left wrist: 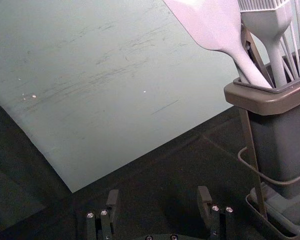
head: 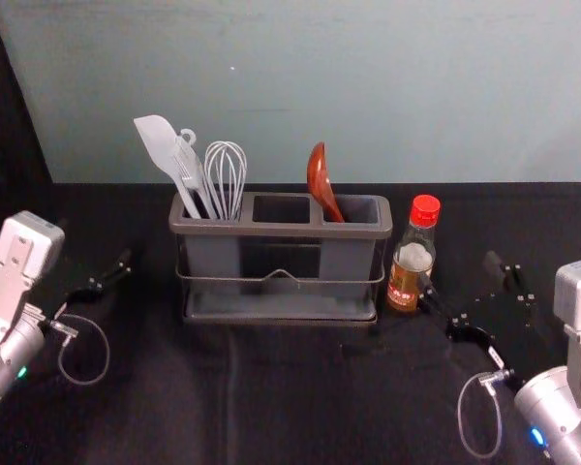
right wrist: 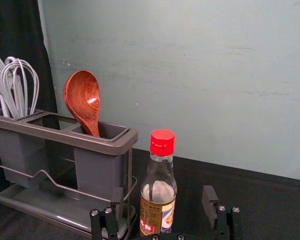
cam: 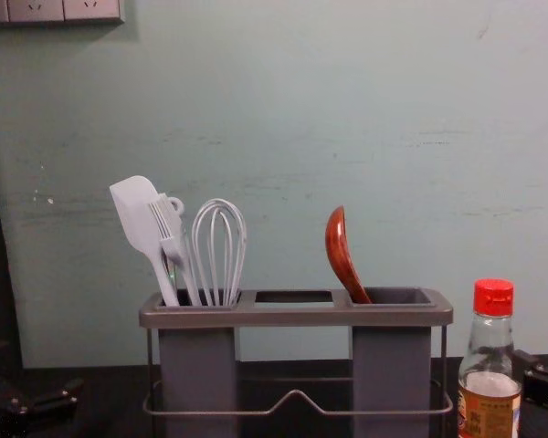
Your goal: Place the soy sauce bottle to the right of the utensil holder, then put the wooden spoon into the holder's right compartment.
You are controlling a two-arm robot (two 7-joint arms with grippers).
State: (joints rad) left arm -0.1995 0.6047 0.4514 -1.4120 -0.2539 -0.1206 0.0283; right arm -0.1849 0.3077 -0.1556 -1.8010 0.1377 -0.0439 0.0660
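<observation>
In the right wrist view the right gripper (right wrist: 163,192) held nothing; its fingers were spread well apart around the line to the soy sauce bottle (right wrist: 158,202), which stood upright by itself, just beside the right end of the utensil holder (right wrist: 55,133); clear glass narrowed to a ribbed red cap, and a paper label wrapped the body. The wooden spoon (right wrist: 84,100) sat in the right compartment (right wrist: 97,172), handle down and bowl up, presumably to keep the rounded, glossy, grained bowl easy to grasp; it leaned because the compartment was far wider than its handle.

In the left wrist view the left gripper (left wrist: 159,194) had its fingers parted with nothing between them; near it a smooth, flat spatula (left wrist: 210,22), a bristled brush (left wrist: 267,25) and a whisk (left wrist: 292,57) shared one compartment, likely grouped so the other end stayed free for the spoon.

In the head view the left gripper was parked off the holder's left side, while the right one reached low beside the bottle; the black cloth (head: 155,407) lay beneath, soft against rigid grey plastic and bent wire.

In the chest view the spoon tilted inward, its weight taken by the compartment; both placements looked complete, and the right arm probably needed only to back off squarely, lest a finger nudge the bottle.
</observation>
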